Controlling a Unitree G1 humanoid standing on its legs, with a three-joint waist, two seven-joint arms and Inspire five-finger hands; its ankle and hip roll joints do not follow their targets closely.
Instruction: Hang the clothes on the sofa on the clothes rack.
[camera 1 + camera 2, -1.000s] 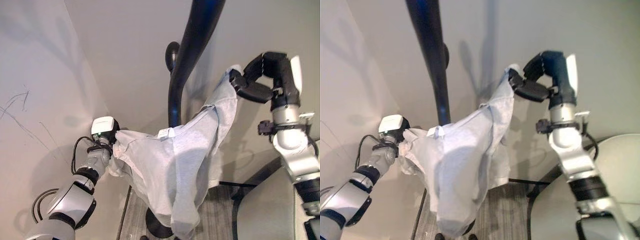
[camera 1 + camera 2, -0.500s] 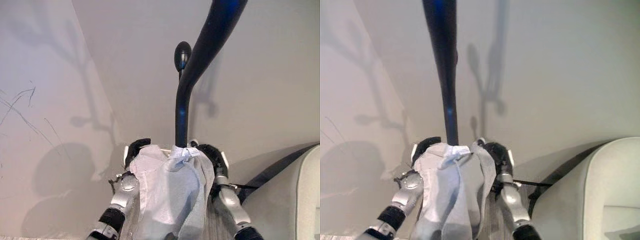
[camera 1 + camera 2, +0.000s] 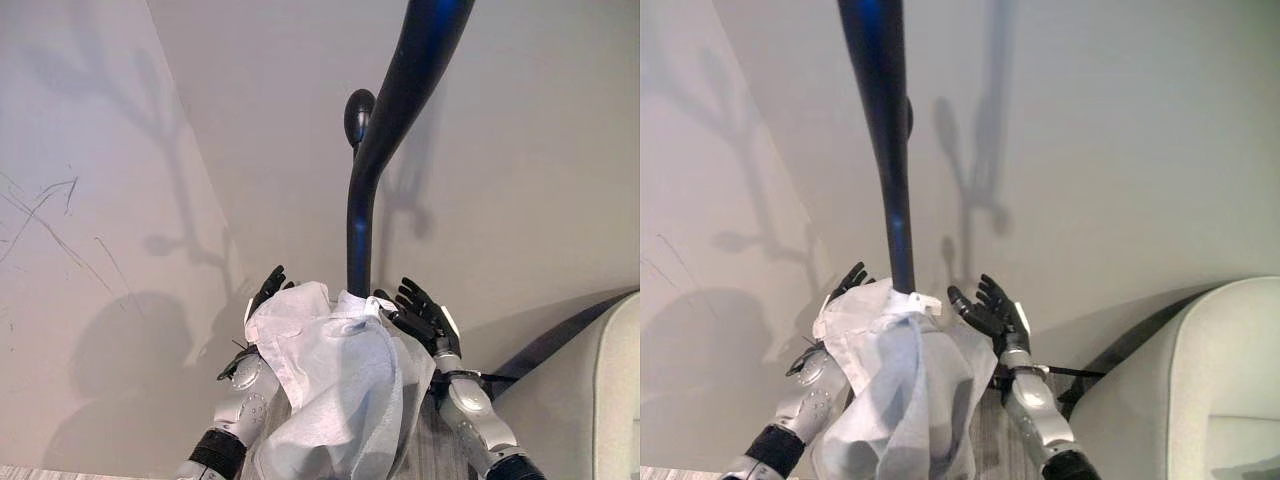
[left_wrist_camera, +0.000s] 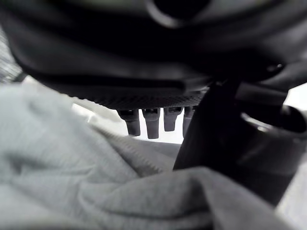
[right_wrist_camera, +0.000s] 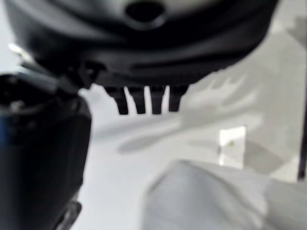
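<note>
A pale grey-white garment (image 3: 330, 390) hangs draped over a low branch of the black clothes rack (image 3: 360, 220), its collar label against the pole. My left hand (image 3: 268, 292) stands just left of the garment with its fingers spread straight and open. My right hand (image 3: 420, 315) is just right of it, fingers (image 5: 144, 100) also straight and apart from the cloth. In the left wrist view the fingers (image 4: 151, 122) point straight out above the cloth (image 4: 96, 191), holding nothing. The right wrist view shows the garment (image 5: 216, 201) below the open hand.
The rack's curved upper arm and a rounded knob (image 3: 358, 112) rise above the hands. Plain light walls meet in a corner behind the rack. A light grey sofa (image 3: 1180, 390) sits at the lower right, close to my right arm.
Half a second ago both hands were curled on the garment at the pole; now their fingers have spread open and the garment hangs on the rack by itself.
</note>
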